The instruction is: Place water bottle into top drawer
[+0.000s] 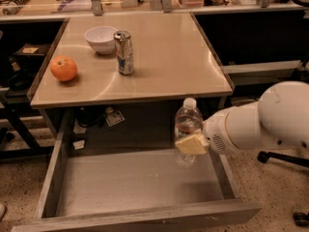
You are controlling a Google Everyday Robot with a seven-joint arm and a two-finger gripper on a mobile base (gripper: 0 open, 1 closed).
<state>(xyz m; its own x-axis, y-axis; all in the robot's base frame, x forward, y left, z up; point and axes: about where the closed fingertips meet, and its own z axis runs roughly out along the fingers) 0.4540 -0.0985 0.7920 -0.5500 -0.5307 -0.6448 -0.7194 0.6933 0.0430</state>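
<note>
- Holding the clear ribbed plastic water bottle (187, 121) with its white cap, my end effector (190, 143) sits right of centre, one pale yellow finger (194, 144) pressed across the bottle's lower body
- I see the bottle upright, over the right rear part of the wide grey wood-grain top drawer (145, 220), which stands pulled open below the bench
- I cannot tell whether the bottle's base touches the drawer's pale floor
- On the tan bench (183, 57) stand a silver-blue drink can (124, 52), a white bowl (100, 37) just behind it to the left, and a round orange fruit (63, 68) near the left edge
- My white arm (260, 124) reaches in from the right
</note>
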